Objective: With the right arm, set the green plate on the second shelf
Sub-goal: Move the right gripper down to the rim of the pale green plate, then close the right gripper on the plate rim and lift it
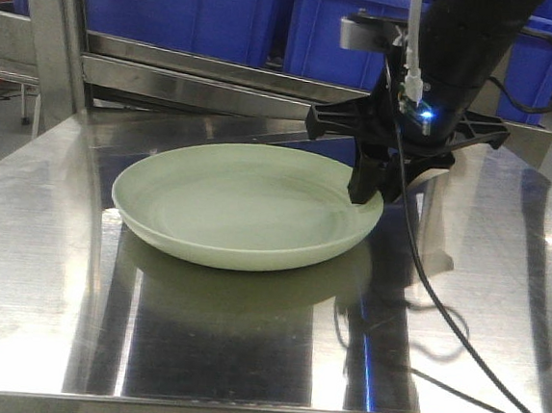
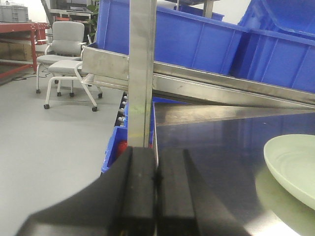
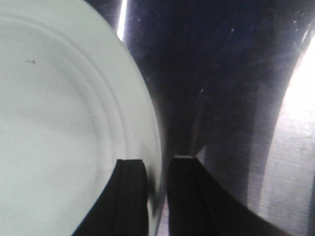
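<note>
Evidently the placing is at its last stage: the green plate (image 1: 242,204) lies flat on the steel shelf (image 1: 244,349), roughly central, with blue bins (image 1: 197,6) on the tier behind. The right gripper (image 1: 369,191) stands at the plate's far right rim. In the right wrist view its jaws are only narrowly apart and straddle that rim, one finger inside the plate and one outside. Whether they are pinching it I cannot tell. The left gripper (image 2: 156,157) is off to the left, fingers pressed together and empty. The next move, I judge, calls for widening the jaws and lifting straight clear without dragging the rim.
</note>
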`<state>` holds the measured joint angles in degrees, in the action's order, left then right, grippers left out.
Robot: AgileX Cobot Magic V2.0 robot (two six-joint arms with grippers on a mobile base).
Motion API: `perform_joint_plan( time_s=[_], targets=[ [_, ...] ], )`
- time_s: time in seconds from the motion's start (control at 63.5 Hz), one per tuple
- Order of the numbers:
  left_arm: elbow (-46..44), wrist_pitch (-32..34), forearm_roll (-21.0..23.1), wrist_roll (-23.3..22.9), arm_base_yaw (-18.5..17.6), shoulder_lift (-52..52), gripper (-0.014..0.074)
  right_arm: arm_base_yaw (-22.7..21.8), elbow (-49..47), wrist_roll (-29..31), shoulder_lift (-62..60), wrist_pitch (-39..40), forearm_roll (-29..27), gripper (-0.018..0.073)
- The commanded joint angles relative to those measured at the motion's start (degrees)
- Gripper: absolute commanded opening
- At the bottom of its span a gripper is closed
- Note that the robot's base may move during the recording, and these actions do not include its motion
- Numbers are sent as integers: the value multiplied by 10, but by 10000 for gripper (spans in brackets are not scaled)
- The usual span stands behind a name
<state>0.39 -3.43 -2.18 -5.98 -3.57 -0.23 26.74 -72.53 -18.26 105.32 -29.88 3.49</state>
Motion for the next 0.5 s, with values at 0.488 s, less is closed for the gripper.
perform_joint_plan(
  time_s=[0.488],
  targets=[
    [23, 46, 2, -2, -2, -10, 131, 2, -54, 10, -47, -36, 1, 30]
  ],
)
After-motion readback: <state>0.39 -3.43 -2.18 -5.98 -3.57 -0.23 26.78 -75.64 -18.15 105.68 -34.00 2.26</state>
